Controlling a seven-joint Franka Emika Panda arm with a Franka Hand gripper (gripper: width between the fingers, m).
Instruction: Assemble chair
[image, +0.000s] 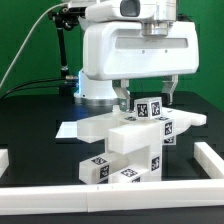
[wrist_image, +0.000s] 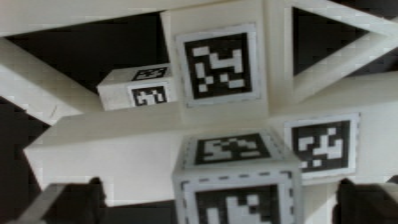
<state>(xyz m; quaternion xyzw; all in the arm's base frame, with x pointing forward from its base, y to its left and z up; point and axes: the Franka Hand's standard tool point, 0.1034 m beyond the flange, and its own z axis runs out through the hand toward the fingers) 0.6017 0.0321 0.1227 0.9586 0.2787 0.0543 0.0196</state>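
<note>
The chair parts (image: 130, 140) stand joined in a white blocky stack with several black-and-white tags in the middle of the black table. A flat panel (image: 85, 128) sticks out toward the exterior view's right. My gripper (image: 148, 99) hangs just over the top of the stack, with its fingers on either side of a tagged upright block (image: 150, 108). In the wrist view the gripper (wrist_image: 222, 205) is open. Its dark fingers (wrist_image: 71, 200) stand apart from the tagged block (wrist_image: 237, 190) between them, with a gap on each side. Slotted panels (wrist_image: 107, 70) lie beyond.
A low white rail (image: 208, 155) borders the table at the exterior view's right, front (image: 110, 195) and left (image: 4, 158). The arm's base (image: 95, 90) stands behind the stack. Black cables (image: 25, 50) hang at the back left.
</note>
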